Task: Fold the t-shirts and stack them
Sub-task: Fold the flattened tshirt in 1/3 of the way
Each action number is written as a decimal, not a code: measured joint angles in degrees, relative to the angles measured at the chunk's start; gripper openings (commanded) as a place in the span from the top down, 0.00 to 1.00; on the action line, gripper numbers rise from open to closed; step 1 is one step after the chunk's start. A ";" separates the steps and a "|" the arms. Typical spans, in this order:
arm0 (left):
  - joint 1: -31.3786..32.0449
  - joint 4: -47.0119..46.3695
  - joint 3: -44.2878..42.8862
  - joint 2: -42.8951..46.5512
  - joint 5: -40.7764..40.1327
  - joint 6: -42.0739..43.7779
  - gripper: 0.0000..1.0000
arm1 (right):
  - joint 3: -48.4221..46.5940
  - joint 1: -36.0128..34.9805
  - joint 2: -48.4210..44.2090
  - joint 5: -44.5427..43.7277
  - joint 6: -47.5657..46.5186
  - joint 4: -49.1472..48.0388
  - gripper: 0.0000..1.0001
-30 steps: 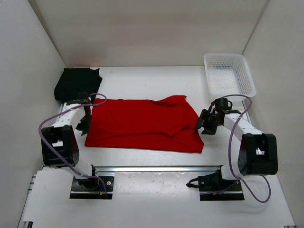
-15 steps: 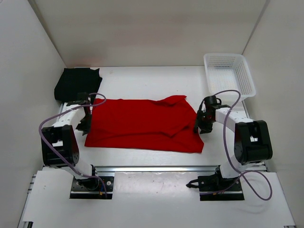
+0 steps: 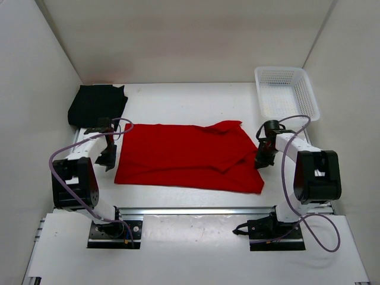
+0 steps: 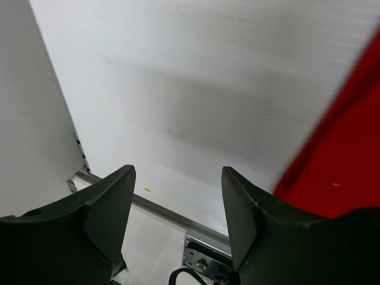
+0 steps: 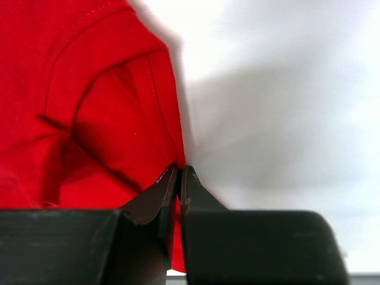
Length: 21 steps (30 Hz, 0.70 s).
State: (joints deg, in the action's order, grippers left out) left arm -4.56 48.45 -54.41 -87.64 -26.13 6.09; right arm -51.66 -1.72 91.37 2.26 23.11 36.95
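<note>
On the table (image 3: 190, 98), the right claw (image 5: 180, 170) pinches the red t-shirt (image 3: 178, 154)

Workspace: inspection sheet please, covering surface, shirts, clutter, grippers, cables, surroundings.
Surface: white table, flat.
Job's things: red t-shirt spread mid-table, right end rumpled; black t-shirt in a compact pile, far left; orange one not seen.
Clutter: white mesh basket, far right, empty.
Grippers: left gripper open, off the red t-shirt's left edge, holding nothing; right gripper shut on its right edge.
Cables: left purple cable and right purple cable loop off the arms.
Surroundings: white walls, three sides.
</note>
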 measured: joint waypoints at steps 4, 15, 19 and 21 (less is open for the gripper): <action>0.59 1.33 0.48 0.24 2.25 -0.63 0.31 | 1.77 4.44 -2.27 -2.10 -2.38 2.34 0.77; 2.97 2.58 -0.96 1.36 4.26 -0.74 0.32 | 0.20 -2.23 -11.63 -6.10 -6.71 5.55 0.67; 5.42 2.36 -2.62 1.09 5.18 -0.63 0.33 | 3.17 -5.55 -22.10 -5.27 -5.27 3.74 0.90; 6.54 2.12 -2.80 0.57 6.10 -0.76 0.34 | 5.70 -8.17 -24.06 -3.78 -4.59 2.84 1.00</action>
State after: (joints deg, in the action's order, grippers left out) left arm 1.98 50.57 -57.21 -87.07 -20.03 5.32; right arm -45.95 -9.89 67.31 -1.52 18.52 39.79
